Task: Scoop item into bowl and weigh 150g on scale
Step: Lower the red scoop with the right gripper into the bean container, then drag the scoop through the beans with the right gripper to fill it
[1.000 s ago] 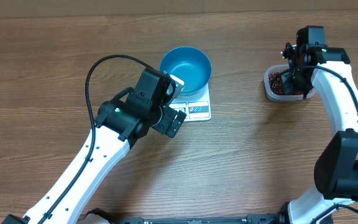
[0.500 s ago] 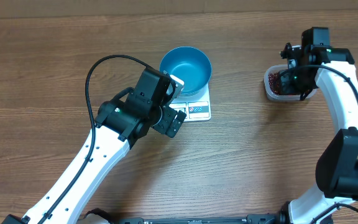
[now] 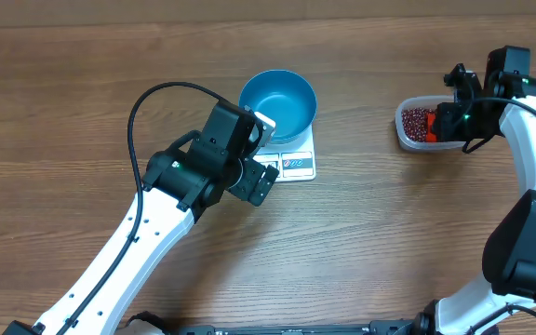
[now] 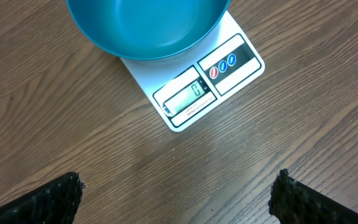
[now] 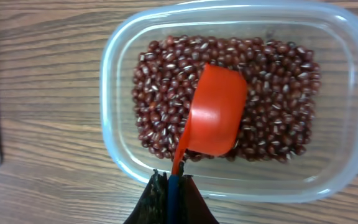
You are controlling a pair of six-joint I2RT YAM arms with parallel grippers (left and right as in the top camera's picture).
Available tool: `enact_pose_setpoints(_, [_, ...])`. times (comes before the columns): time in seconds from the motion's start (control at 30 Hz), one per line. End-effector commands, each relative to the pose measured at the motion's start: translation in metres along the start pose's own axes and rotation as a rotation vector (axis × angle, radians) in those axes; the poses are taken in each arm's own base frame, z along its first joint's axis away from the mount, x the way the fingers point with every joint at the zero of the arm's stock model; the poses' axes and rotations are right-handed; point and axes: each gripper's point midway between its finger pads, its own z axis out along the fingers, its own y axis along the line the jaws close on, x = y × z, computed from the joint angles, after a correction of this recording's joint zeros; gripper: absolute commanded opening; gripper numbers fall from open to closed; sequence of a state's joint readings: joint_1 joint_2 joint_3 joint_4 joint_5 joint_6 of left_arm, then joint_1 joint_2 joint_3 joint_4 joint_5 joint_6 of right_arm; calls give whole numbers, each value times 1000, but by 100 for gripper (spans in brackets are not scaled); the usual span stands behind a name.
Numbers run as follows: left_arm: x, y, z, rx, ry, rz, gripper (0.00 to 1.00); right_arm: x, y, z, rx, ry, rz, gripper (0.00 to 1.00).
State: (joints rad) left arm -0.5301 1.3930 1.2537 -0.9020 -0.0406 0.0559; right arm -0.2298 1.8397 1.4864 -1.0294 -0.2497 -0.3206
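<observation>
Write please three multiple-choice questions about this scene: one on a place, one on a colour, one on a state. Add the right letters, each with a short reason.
1. Where does the blue bowl stand?
A on the white scale; B beside it; C under it.
2. What colour is the scoop lying on the beans?
A green; B orange-red; C white.
3. What is in the bowl?
A beans to the rim; B a spoon; C nothing.

Answers:
1 A: the scale's display edge shows from under the bowl.
2 B: the right wrist view shows it orange-red, its handle in the shut right gripper.
3 C: the bowl's blue inside is bare.
</observation>
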Motion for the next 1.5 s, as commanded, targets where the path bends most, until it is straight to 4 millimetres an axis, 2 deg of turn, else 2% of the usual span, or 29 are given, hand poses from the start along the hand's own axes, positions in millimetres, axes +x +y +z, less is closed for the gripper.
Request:
enact_pose_setpoints(0.0, [-4, -1, -8, 6, -28, 14, 100, -3, 25, 4, -143, -22, -25, 4])
enact_pose_setpoints(0.37, [-4, -1, -8, 6, -28, 15, 100, -4, 29, 3, -172, -32, -21, 4])
enact_pose_setpoints(0.6, [-4, -1, -8, 6, -28, 15, 100, 6, 19, 10, -214, -37, 32, 4])
enact_pose_setpoints(0.93, [-4, -1, -8, 6, -28, 15, 100, 7, 8, 1, -309, -89, 111, 4])
enact_pose_setpoints(1.3, [-4, -1, -8, 6, -28, 14, 100, 15, 14, 15, -368, -83, 137, 4])
enact_pose_setpoints(1.47, [-4, -1, -8, 6, -28, 15, 100, 13, 14, 16, -374, -88, 177, 4])
